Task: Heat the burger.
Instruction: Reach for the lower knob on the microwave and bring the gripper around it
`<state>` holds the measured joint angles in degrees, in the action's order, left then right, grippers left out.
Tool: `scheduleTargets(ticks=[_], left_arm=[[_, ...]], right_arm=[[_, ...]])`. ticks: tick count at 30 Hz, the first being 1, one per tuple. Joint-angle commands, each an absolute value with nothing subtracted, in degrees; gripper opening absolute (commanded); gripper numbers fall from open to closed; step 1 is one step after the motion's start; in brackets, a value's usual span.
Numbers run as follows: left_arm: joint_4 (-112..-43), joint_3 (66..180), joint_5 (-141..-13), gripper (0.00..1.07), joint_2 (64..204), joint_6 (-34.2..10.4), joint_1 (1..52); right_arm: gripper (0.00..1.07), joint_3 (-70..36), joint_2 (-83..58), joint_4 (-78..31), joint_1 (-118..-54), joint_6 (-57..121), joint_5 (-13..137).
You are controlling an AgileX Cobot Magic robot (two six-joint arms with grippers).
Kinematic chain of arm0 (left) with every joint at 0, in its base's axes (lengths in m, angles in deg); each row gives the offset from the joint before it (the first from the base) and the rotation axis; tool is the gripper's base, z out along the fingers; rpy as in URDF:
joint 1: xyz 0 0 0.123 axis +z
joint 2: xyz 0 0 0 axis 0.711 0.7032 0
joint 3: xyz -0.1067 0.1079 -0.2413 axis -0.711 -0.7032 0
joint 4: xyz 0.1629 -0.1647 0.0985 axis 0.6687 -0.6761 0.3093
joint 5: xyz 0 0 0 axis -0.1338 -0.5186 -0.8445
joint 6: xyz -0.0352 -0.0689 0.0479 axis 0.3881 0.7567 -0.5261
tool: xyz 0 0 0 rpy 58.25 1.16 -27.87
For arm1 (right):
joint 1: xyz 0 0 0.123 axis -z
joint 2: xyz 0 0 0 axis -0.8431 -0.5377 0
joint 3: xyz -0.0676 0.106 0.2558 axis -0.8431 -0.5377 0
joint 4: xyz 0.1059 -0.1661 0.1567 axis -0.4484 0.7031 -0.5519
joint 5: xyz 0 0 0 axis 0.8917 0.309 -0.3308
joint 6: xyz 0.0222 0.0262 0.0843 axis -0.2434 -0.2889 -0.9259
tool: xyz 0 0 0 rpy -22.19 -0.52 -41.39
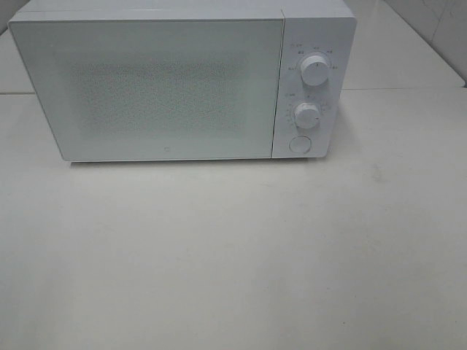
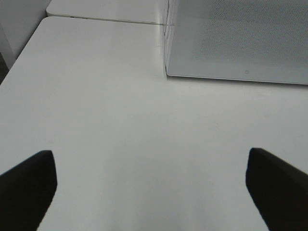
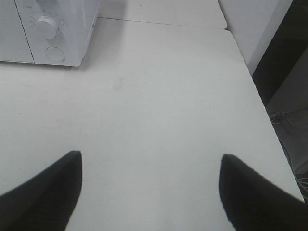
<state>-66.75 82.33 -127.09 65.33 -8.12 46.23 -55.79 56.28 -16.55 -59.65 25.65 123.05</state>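
Observation:
The burger is out of view in every frame. A white microwave [image 1: 175, 80] stands at the back of the white table [image 1: 233, 255] with its frosted door shut. Two round knobs [image 1: 315, 71] and a round button [image 1: 300, 144] sit on its right panel. My left gripper [image 2: 151, 185] is open over bare table, near the microwave's front left corner [image 2: 167, 72]. Open as well, my right gripper [image 3: 150, 185] hangs over bare table to the right of the microwave [image 3: 53, 31]. Neither gripper shows in the exterior high view.
The table's right edge [image 3: 262, 110] drops off to a dark gap with cables on the floor. A seam [image 1: 408, 89] joins a second table behind. A wall stands beyond the table's left edge [image 2: 19, 53].

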Motion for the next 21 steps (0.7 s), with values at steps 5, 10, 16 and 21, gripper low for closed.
scheduleTargets(ticks=[5, 10, 16, 21], left_arm=[[-67.2, 82.2, -126.5, 1.01, 64.0, -8.1, 46.4], [-67.2, 82.2, -126.5, 1.01, 64.0, -8.1, 46.4], [-67.2, 82.2, -126.5, 1.01, 64.0, -8.1, 46.4], [-67.2, 82.2, -126.5, 1.01, 64.0, -8.1, 46.4]], right_arm=[[0.76, -55.8, 57.6, -16.4, -59.5, 25.3, 122.2], [0.76, -55.8, 57.6, -16.5, -59.5, 25.3, 122.2], [0.74, -55.8, 57.5, -16.5, -59.5, 25.3, 122.1], [0.74, -55.3, 56.6, -17.4, -59.5, 24.7, 121.6]])
